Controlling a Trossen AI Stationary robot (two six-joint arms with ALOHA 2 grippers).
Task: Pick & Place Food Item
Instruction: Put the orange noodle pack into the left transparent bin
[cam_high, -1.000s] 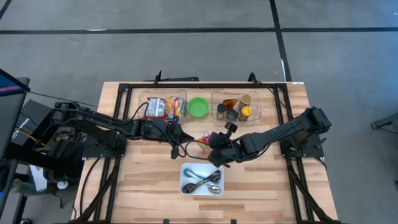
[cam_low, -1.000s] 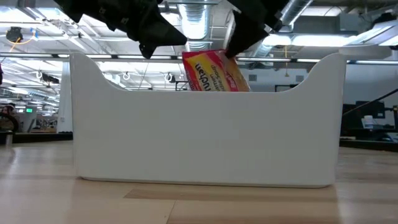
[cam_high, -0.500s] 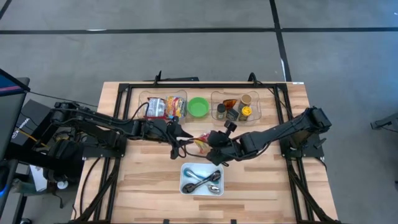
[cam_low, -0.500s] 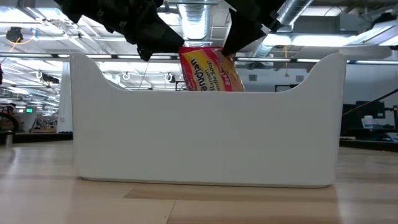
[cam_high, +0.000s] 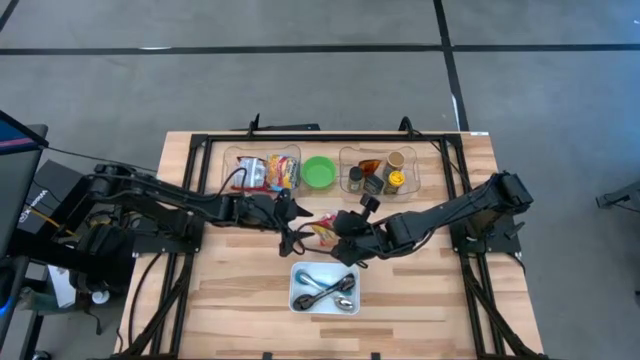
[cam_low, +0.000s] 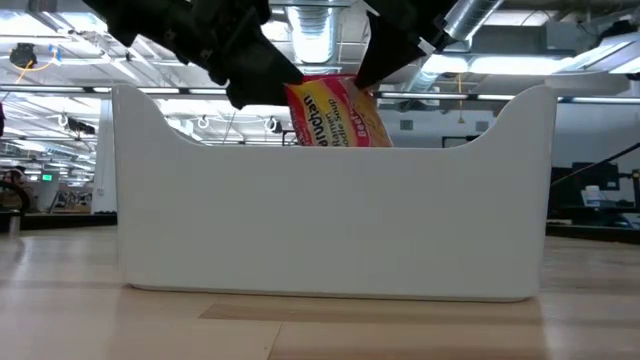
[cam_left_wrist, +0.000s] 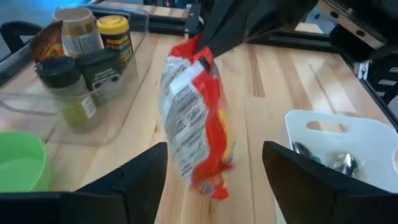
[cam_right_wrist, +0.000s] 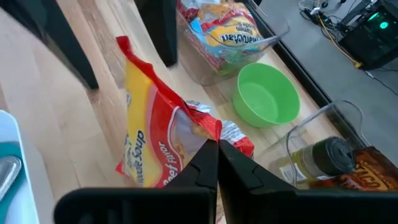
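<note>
Food item: a crinkled, glossy red-and-yellow snack packet (cam_left_wrist: 194, 121), flat and oblong, with white print on one face; it hangs above the desk between the two grippers, near the middle of the desk, just behind the white bin.
Packet orientation: long axis roughly upright, slightly tilted; its top corner is pinched, its lower end hangs free above the wood.
Right gripper (cam_right_wrist: 214, 148): fingers closed tight on the packet's upper edge, carrying it.
Left gripper (cam_left_wrist: 214, 177): fingers spread wide on either side of the packet, not touching it.
White bin (cam_high: 325, 288): smooth, rounded plastic with scooped handle cut-outs, holding metal spoons with teal handles.
Green bowl (cam_right_wrist: 267, 96): round, matte plastic, between the two clear trays.
Clear tray of snack bags (cam_high: 265, 170): transparent, rounded corners, filled with crumpled packets.
Clear tray of jars (cam_high: 378, 172): holds small cylindrical spice jars and a brown pouch.
Desk (cam_high: 420, 300): pale butcher-block wood in long strips, framed by black metal rails.
Room: grey floor with dark lines; ceiling ducts and strip lights beyond the desk.
</note>
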